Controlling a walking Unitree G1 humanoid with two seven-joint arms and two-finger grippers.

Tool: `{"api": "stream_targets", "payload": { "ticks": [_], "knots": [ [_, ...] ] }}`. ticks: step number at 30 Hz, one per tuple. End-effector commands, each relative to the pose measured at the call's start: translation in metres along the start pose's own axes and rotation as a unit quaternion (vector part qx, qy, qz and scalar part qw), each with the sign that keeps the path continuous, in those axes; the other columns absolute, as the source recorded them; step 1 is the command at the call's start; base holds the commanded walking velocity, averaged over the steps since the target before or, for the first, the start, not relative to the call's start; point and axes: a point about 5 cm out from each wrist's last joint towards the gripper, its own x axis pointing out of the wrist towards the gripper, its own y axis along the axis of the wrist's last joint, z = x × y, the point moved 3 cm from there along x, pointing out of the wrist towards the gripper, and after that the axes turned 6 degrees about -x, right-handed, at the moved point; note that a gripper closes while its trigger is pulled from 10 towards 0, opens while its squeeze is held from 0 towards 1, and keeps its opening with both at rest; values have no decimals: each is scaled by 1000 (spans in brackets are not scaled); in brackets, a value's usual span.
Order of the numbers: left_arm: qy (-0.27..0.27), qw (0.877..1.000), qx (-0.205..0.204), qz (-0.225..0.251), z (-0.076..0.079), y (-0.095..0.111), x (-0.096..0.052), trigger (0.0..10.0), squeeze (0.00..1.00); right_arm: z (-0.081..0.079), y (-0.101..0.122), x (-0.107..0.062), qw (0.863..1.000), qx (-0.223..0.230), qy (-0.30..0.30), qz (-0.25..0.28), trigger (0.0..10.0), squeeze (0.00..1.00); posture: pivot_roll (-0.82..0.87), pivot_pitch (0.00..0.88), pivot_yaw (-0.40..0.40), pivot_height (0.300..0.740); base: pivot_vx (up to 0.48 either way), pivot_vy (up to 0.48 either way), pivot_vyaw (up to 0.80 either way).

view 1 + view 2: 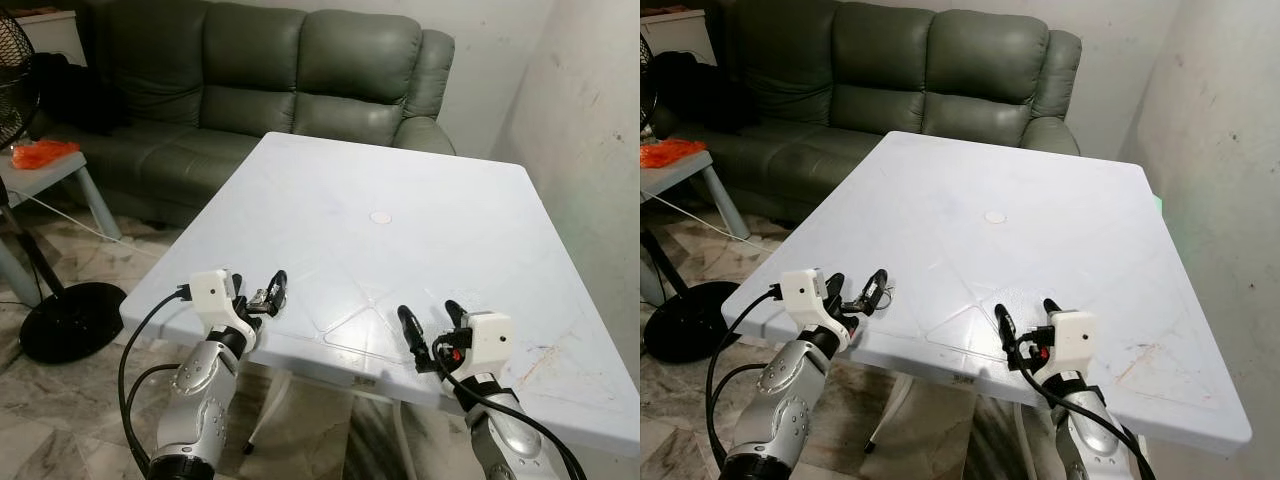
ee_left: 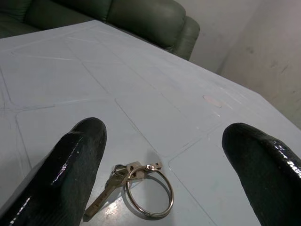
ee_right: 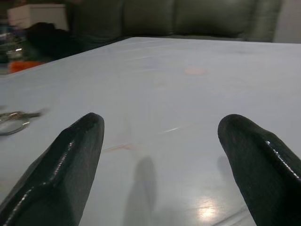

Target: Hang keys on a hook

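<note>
A small bunch of keys [image 2: 136, 186] on a metal ring lies flat on the white table [image 1: 400, 200], close to its front left corner. My left gripper [image 1: 262, 290] is open just above the table edge. Its black fingers [image 2: 70, 160] stand on either side of the keys without touching them. My right gripper [image 1: 428, 318] hovers open over the table's front edge, further right, with nothing between its fingers. From the right wrist view the keys [image 3: 11, 120] lie off to one side.
A grey-green sofa [image 1: 270, 70] stands behind the table. On the left are a standing fan [image 1: 60, 320] and a small side table with an orange thing [image 1: 45, 155]. A stained white wall [image 1: 590, 120] runs close along the right.
</note>
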Motion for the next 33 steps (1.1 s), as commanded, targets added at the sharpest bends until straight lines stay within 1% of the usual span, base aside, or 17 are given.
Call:
{"api": "stream_targets", "payload": {
  "ticks": [1,3,9,14,20,33],
  "knots": [
    [2,1000,2,-1,1,0,0,10000,0,-6,7,2,1000,4,23,12,10000,0,17,0,-55,740,0,0,0],
    [4,1000,3,-1,-1,0,-1,10000,0,-10,7,2,999,-3,35,10,10000,0,18,0,-55,740,0,0,0],
    [7,1000,2,0,-1,1,-2,10000,0,-14,5,2,999,-5,48,7,10000,0,24,0,-58,740,0,0,0],
    [7,1000,3,-2,-1,0,-2,10000,0,-12,4,2,999,-6,38,2,10000,0,26,0,-58,740,0,0,0],
    [0,1000,-5,1,0,1,-1,10000,0,-10,4,2,999,-7,32,0,10000,0,19,0,-54,740,0,0,0],
    [-2,1000,-8,-4,2,1,1,10000,0,-9,4,2,1000,-5,29,1,10000,0,15,0,-51,740,0,309,0]
  ]
}}
